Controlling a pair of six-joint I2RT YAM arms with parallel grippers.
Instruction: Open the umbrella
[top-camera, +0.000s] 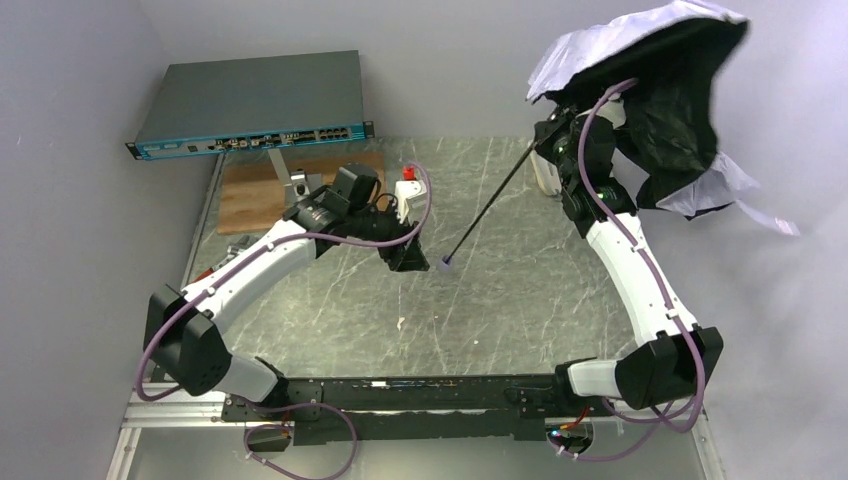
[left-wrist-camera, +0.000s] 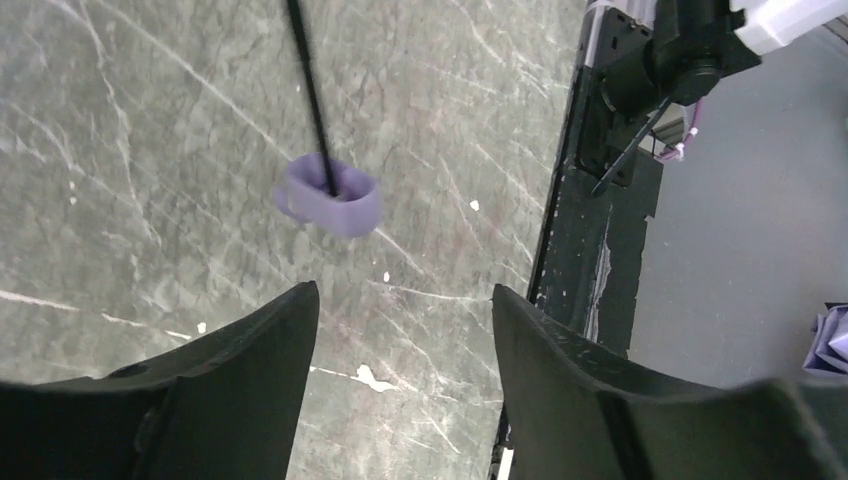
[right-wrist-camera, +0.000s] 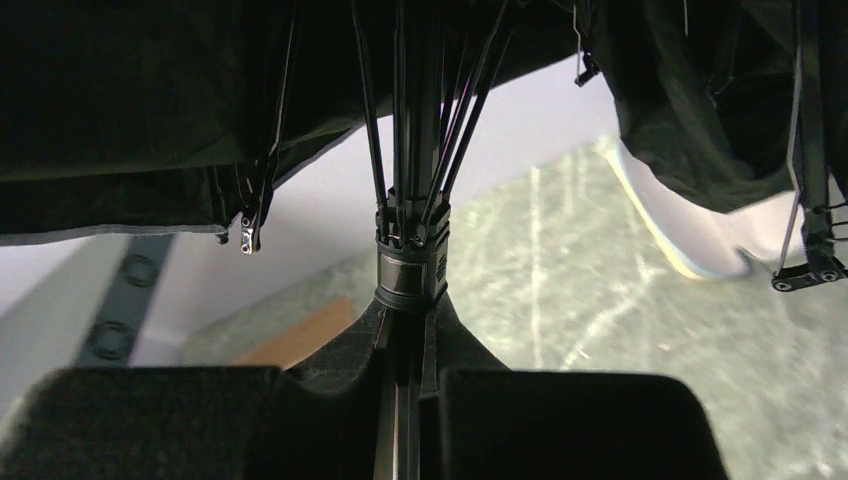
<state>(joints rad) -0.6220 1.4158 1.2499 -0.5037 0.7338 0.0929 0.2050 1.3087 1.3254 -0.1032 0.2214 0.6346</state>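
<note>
Wrist views: right claw clamped on umbrella; left claw gapes, handle just beyond.

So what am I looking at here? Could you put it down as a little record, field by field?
umbrella canopy: partly spread, held high at the far right; white outside, black inside
shaft: extended, slanting down to the handle
right fingers: shut on the shaft, just below the collar
left fingers: open, handle in front, not held
table: grey marbled top
</note>
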